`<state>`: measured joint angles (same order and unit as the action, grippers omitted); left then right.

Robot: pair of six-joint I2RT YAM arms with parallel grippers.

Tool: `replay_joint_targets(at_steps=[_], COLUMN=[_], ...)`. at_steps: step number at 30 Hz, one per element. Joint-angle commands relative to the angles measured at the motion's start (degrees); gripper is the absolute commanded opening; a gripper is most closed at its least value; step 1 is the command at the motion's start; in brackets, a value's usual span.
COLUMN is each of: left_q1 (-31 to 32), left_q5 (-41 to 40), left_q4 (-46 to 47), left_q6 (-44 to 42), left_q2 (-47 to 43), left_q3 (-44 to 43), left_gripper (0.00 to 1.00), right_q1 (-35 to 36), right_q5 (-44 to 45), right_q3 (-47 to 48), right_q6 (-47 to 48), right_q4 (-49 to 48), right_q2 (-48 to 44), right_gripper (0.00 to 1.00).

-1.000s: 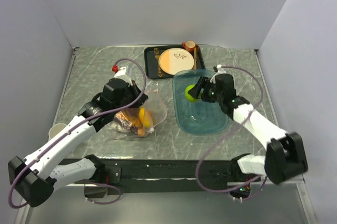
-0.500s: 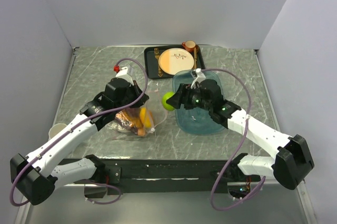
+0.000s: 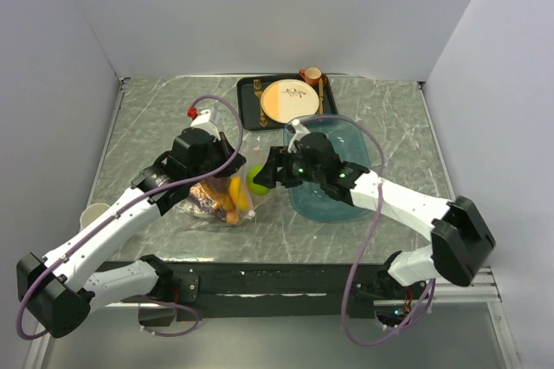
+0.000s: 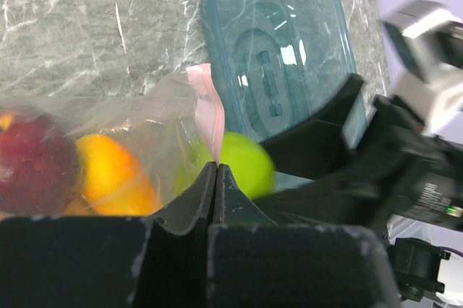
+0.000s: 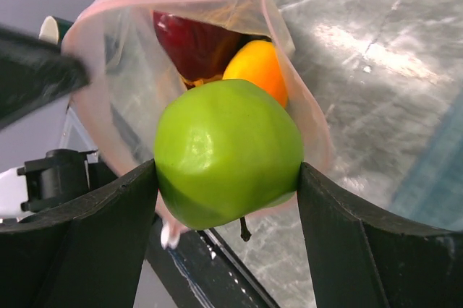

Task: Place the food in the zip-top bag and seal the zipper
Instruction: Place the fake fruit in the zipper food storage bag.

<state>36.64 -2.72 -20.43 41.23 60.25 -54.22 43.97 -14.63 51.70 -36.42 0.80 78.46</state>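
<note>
We find a grey marbled table (image 3: 156,118) carrying all items. At centre right lies a teal tray (image 3: 329,209), see-through, with the right arm reaching across it toward the left. Left of the tray, and apart from it, the clear bag (image 3: 221,196) rests crumpled on the table, its mouth facing the tray. At the far edge sits a black tray (image 3: 248,109) holding a cream-and-orange plate (image 3: 286,100); a brown cup (image 3: 310,75) stands at its far right corner.

The right gripper (image 5: 228,178) is clenched on a green apple (image 5: 228,152), one finger on each side, and holds it at the bag's open mouth, off the table. We cannot tell whether the apple has passed the rim.

The left gripper (image 4: 215,178) is closed, with its fingertips pinching the zipper (image 4: 206,109) at the bag's upper edge and lifting that edge so the mouth gapes.

Inside the bag we note a red apple (image 5: 195,40) and an orange (image 5: 257,69), touching one another. Further pieces lie beneath them, and these we cannot identify through the film.

The zipper is a thin pale pink strip along the mouth, unsealed.
</note>
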Motion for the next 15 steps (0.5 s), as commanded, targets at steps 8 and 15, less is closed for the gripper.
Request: replay_joint_targets(at_steps=[8,15], left_q1=[0.27,0.27], left_q5=[-1.14,-2.20], left_q4=[-0.31,-1.02], left_q6=[-0.71,-1.60], left_q2=[-1.10,-1.36], left_q3=[-1.68,-3.00], left_gripper=[0.01,0.01], right_q1=[2.18,2.09], right_q5=[4.35,4.88], right_q3=[9.82,10.79], right_q6=[2.23,4.96], right_q4=[2.36,3.07], right_q2=[5.22,5.13], right_gripper=[0.92,1.00])
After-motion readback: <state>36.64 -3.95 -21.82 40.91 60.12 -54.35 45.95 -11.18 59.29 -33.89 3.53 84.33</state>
